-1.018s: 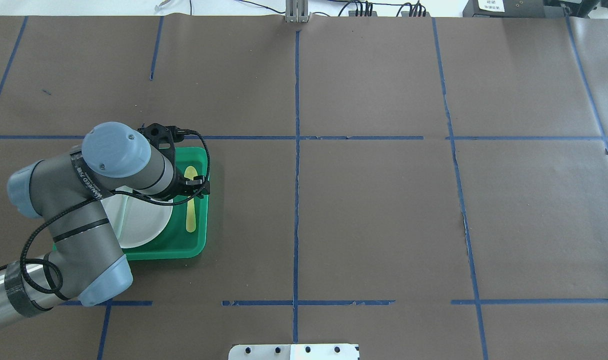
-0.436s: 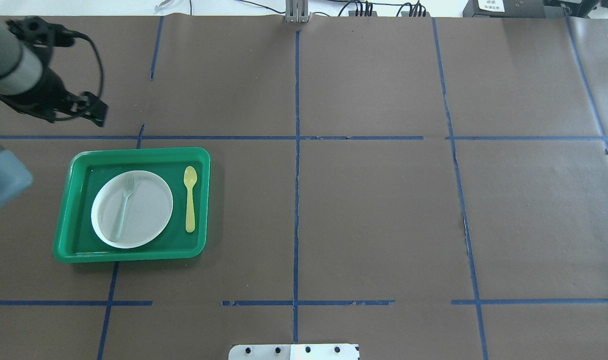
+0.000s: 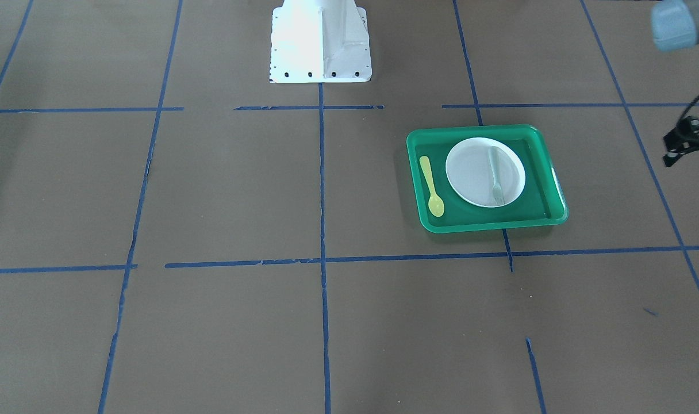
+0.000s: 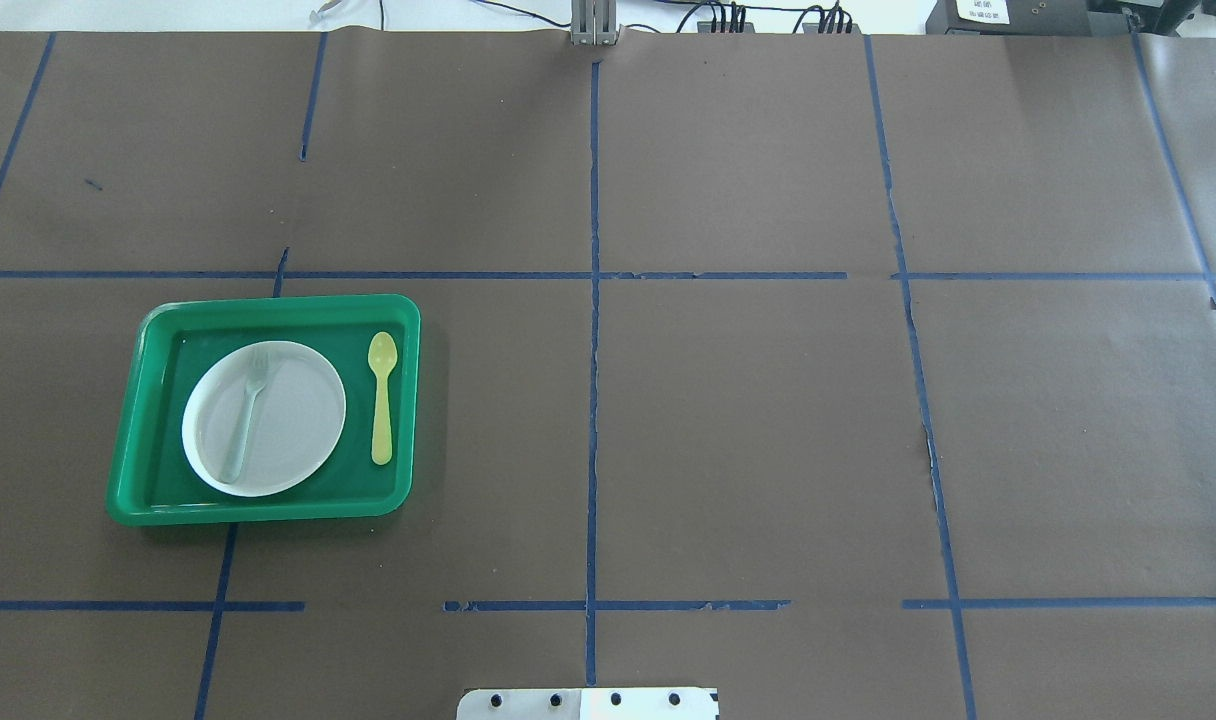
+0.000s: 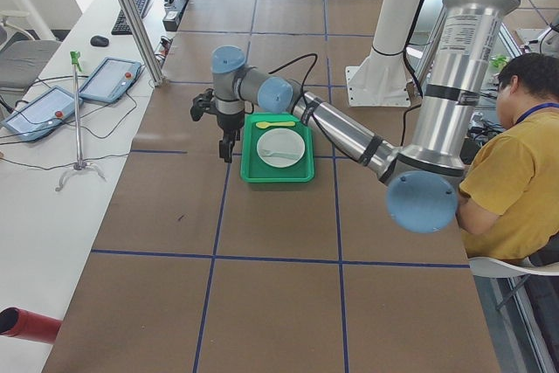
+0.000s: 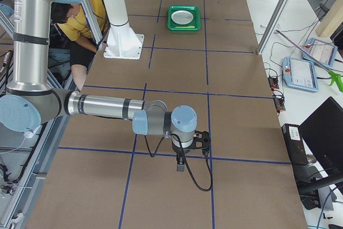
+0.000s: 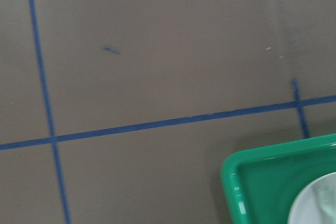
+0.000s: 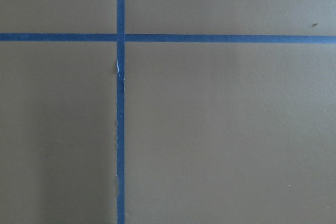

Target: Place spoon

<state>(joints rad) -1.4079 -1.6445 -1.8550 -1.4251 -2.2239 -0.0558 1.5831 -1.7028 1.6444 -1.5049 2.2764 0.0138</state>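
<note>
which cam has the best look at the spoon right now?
Overhead exterior: the spoon lies whole and unobstructed in the green tray, beside the plate. Front-facing shows it whole too; exterior left only a small yellow sliver; exterior right too small to tell; wrist cameras miss it.

yellow spoon, pale grey-green fork, white plate, green tray; brown table cover crossed by a grid of blue tape lines.

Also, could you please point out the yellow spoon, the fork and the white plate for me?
spoon [image 4: 380,400]: overhead exterior view, middle of its handle.
fork [image 4: 247,415]: overhead exterior view, on its handle.
plate [image 4: 303,415]: overhead exterior view, bare surface beside the fork.
</note>
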